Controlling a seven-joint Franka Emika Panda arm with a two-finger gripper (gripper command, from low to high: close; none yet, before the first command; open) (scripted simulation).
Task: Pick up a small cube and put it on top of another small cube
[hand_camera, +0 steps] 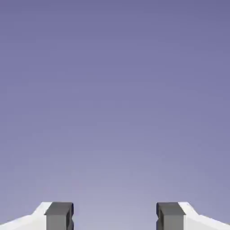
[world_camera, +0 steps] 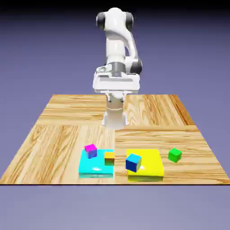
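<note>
The small bright green cube (world_camera: 174, 155) rests on the wooden table (world_camera: 63, 130), just off the exterior view's right side of a flat yellow slab (world_camera: 152, 164). A blue cube (world_camera: 133, 162) stands on that slab's left part. A magenta cube (world_camera: 90, 150) and an orange-yellow cube (world_camera: 109, 158) sit on a flat cyan slab (world_camera: 92, 168). My gripper (world_camera: 116, 92) hangs high near the robot's base, far from all the cubes. In the hand view the gripper (hand_camera: 114, 216) is open, its fingertips (hand_camera: 59, 215) wide apart with only the plain backdrop between them.
The two slabs lie side by side near the table's near edge (world_camera: 112, 183). The robot's white base (world_camera: 115, 117) stands at the table's middle back.
</note>
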